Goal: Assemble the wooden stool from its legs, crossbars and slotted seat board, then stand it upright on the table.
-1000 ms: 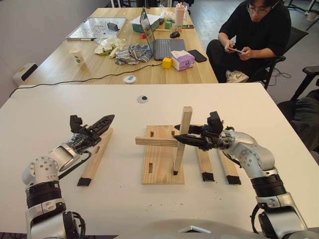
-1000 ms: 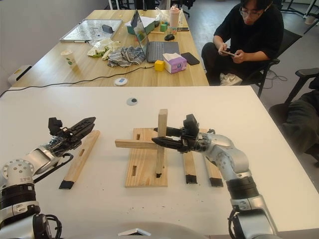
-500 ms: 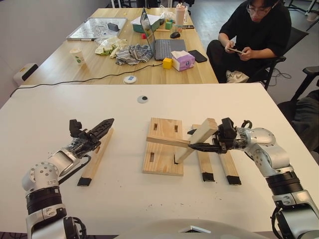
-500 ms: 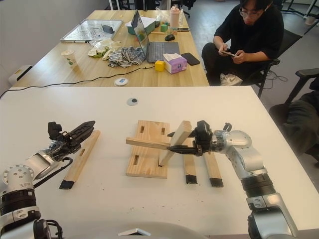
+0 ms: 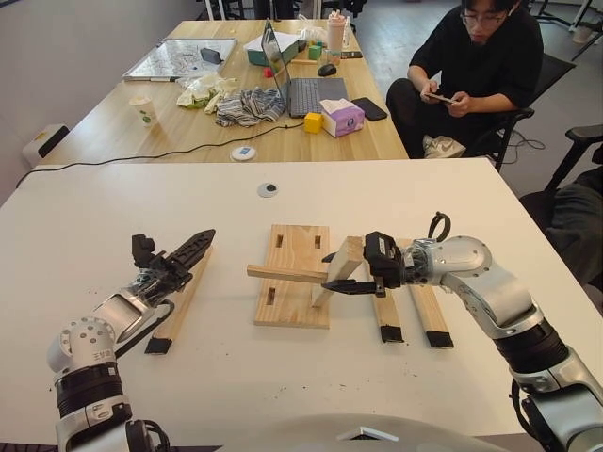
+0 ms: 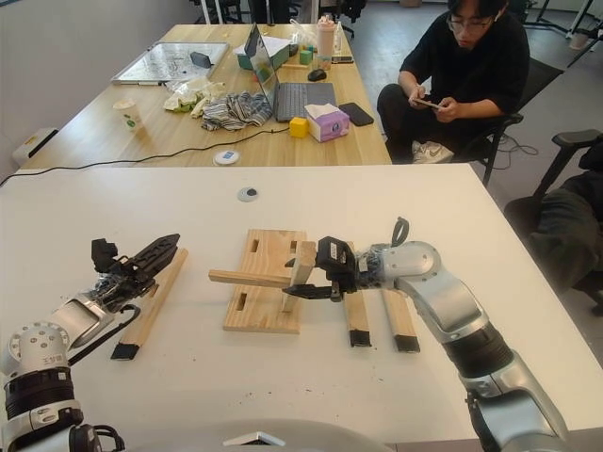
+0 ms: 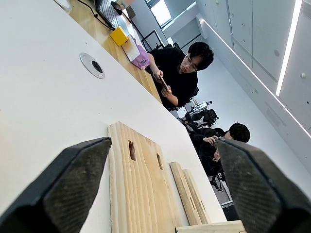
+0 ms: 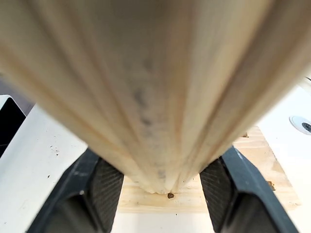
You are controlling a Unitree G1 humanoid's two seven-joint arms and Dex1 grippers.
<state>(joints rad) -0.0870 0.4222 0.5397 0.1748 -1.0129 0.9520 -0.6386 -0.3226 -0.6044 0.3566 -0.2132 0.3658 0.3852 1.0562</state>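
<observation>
Currently right tool [image 5: 334, 275] clamps tilted leg [image 5: 350, 252] over seat board [image 5: 292, 245]; left tool [image 5: 200, 241] wide.

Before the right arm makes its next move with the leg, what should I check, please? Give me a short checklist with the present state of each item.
1. Right tool shut on the leg: ok.
2. Leg upright over the seat board: not ok, it leans.
3. Leg's lower end seated in the board: cannot tell.
4. Crossbar joined to the leg: ok, it sticks out toward the robot's left.
5. Seat board flat on the table: ok.
6. Left tool open, holding nothing: ok.
</observation>
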